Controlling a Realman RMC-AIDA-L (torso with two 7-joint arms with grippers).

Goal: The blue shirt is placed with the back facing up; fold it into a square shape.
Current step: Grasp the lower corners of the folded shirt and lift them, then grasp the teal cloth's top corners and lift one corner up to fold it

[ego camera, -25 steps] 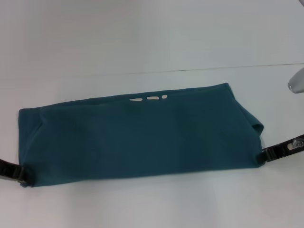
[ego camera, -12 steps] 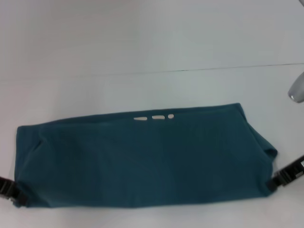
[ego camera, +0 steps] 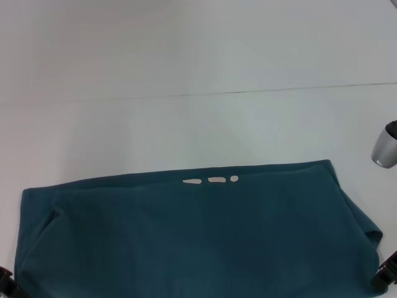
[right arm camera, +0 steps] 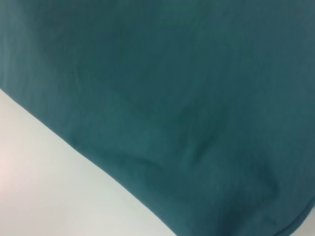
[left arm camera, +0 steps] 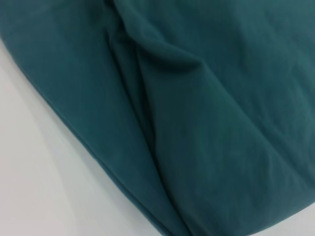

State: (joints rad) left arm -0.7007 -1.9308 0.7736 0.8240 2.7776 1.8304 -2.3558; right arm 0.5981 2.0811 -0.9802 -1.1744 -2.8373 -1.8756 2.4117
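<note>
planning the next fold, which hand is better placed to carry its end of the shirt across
Neither clearly. The left hand and right hand each sit at a near corner of the blue shirt, which lies as a wide band; either could carry its end over.

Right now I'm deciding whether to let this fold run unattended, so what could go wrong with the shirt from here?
The dark teal-blue cotton shirt is held only at its near corners by the left gripper and the right gripper, so a corner could slip free. Its right end bunches in a tuck, and a crease runs near the left corner; both could be folded in and spoil the square.
</note>
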